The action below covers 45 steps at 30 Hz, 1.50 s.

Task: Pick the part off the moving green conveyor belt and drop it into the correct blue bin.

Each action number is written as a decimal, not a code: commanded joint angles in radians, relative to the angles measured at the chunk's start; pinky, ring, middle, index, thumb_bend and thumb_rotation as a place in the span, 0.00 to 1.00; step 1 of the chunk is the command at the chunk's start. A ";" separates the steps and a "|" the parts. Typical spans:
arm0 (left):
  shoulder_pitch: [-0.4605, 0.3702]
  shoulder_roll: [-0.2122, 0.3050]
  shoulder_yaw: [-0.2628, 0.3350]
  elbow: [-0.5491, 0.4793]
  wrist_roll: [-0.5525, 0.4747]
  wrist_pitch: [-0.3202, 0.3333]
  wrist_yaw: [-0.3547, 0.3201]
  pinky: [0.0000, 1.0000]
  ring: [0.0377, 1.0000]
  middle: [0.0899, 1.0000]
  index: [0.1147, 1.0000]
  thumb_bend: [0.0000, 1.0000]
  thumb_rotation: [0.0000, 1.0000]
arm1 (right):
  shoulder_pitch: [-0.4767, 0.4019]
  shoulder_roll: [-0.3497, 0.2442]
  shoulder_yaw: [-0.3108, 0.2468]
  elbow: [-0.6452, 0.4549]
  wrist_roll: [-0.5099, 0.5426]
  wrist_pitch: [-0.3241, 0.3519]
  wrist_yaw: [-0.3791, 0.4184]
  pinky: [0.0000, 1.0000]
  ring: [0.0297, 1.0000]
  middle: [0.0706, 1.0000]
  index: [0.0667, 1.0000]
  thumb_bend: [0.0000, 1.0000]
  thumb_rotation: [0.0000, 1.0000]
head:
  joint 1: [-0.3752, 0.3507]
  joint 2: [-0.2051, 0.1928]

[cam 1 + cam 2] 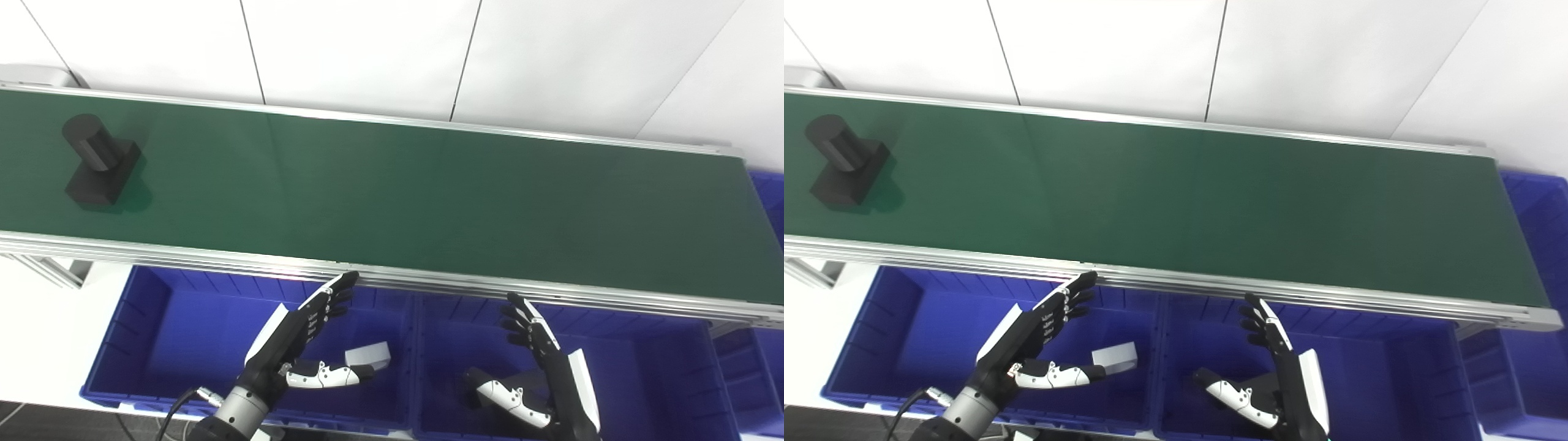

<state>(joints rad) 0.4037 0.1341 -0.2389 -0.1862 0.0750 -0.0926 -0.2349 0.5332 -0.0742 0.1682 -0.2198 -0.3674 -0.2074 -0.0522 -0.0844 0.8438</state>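
i saw the black part [98,160] at the belt's [392,202] far left; my left hand [300,343] and right hand [539,373] hung spread and empty (over the blue bins [110,343]) at lower centre

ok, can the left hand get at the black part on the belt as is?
Probably not yet. The left hand hovers open over a blue bin, below the belt's near rail, while the black part sits far off at the belt's left end. Nothing blocks the way.
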 commanded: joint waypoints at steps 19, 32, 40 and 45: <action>-0.013 -0.064 -0.044 0.135 0.109 -0.185 0.088 0.79 0.86 0.89 0.84 0.84 0.04 | -0.005 -0.046 -0.062 0.102 0.041 -0.206 -0.047 0.71 0.78 0.81 0.91 0.72 0.44 | 0.306 -0.227; -0.031 -0.066 -0.049 0.183 0.126 -0.244 0.105 0.79 0.84 0.87 0.82 0.87 0.02 | -0.007 -0.047 -0.063 0.112 0.040 -0.252 -0.067 0.74 0.79 0.82 0.92 0.66 0.27 | 0.250 -0.265; -0.047 -0.077 -0.049 0.226 0.137 -0.279 0.124 0.80 0.83 0.85 0.81 0.88 0.02 | -0.015 -0.022 -0.074 0.036 0.084 -0.259 -0.085 0.70 0.76 0.78 0.89 0.74 0.27 | 0.231 -0.294; -0.053 -0.083 -0.049 0.245 0.148 -0.296 0.137 0.79 0.83 0.84 0.81 0.88 0.01 | -0.050 -0.050 -0.041 -0.020 0.123 -0.262 -0.093 0.80 0.81 0.80 0.91 0.72 0.30 | 0.227 -0.305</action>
<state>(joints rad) 0.3596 0.0584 -0.2861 0.0672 0.2148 -0.3410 -0.1157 0.4962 -0.1114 0.1224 -0.1993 -0.2571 -0.4088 -0.1286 0.1411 0.5384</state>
